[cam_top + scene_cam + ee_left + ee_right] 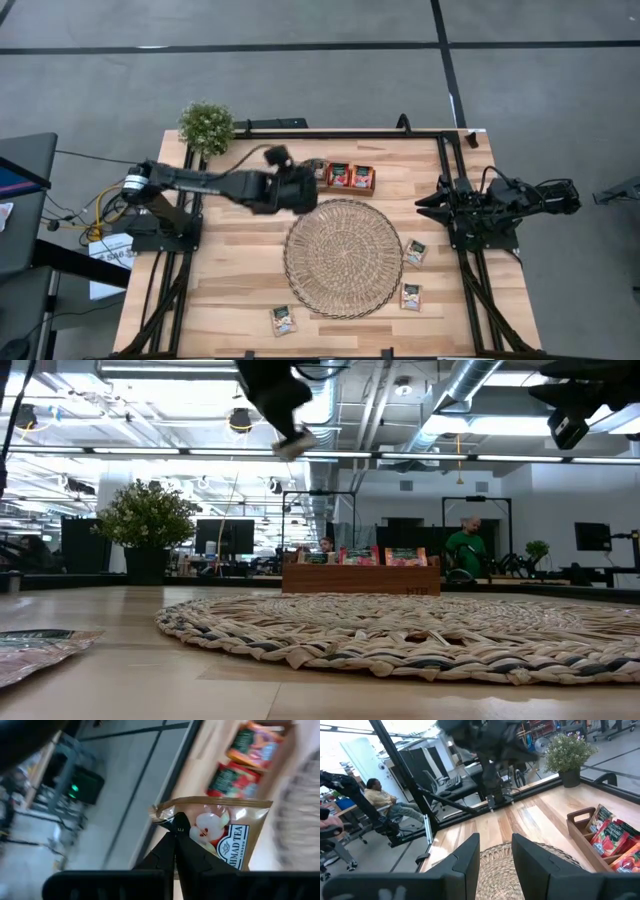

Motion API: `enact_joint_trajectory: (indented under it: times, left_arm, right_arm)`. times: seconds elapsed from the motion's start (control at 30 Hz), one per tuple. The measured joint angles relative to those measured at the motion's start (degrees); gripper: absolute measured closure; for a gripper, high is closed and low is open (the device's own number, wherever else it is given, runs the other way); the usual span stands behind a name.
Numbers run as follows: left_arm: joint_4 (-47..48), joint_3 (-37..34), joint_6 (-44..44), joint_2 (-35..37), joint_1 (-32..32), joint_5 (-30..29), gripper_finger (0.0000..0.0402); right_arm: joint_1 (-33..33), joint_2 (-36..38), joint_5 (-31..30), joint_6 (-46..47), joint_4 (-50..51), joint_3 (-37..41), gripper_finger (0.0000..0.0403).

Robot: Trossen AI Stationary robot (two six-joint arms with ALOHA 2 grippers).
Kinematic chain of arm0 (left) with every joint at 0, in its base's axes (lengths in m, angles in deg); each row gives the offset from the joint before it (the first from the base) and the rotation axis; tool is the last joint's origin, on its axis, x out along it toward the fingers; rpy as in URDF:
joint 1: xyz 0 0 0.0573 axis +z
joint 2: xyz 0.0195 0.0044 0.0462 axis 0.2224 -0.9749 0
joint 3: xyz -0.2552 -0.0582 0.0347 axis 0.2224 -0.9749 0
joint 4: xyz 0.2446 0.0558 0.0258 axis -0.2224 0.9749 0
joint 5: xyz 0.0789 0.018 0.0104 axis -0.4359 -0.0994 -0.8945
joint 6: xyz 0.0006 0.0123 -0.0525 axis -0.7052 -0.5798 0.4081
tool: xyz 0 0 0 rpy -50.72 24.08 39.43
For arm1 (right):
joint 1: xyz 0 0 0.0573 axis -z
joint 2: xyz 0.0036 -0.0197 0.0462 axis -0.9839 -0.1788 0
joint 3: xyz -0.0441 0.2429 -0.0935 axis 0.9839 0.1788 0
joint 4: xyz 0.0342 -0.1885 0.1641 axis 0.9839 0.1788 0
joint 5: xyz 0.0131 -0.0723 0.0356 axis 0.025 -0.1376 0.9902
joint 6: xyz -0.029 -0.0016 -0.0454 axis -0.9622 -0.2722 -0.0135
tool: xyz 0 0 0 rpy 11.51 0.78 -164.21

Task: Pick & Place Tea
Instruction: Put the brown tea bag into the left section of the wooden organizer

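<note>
Pale wooden slatted bench (240, 270), black-framed.

Round woven straw mat (343, 257): centre of bench, slightly toward the right edge.

Small brown wooden tray (345, 177): near the far edge, just beyond the mat; red-orange sachets standing upright inside.

Small green potted plant (206, 126): far left corner.

Left gripper (175, 834): raised above the bench, between the mat's far-left rim and the tray; fingers pressed together on the corner of a tan square tea sachet with an apple picture (220, 830). Sachet hanging clear of the surface.

Right gripper (495, 851): parked by the right edge, facing across the bench toward the mat; fingers apart, nothing between them.

Loose whitish square sachets with dark green print: one touching the mat's right rim (415, 252), one near the front edge to the mat's front right (410, 296), one near the front edge to the mat's front left (283, 320).

People seated in the room beyond the bench.
</note>
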Motion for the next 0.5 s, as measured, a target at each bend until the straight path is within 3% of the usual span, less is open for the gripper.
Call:
enact_joint_trajectory:
  times: [0.2, 0.5]
  left_arm:
    - [-12.66, 0.0, -20.37, -5.15, 6.85, 1.58, 0.0401]
    - [-19.46, 0.0, -31.4, -15.12, 9.47, 2.45, 0.0401]
  right_arm:
    - [0.02, -0.02, -0.83, 0.0, 0.0, 0.0, 0.0298]
    - [0.02, -0.02, -1.53, 0.05, 0.0, 0.0, 0.0298]
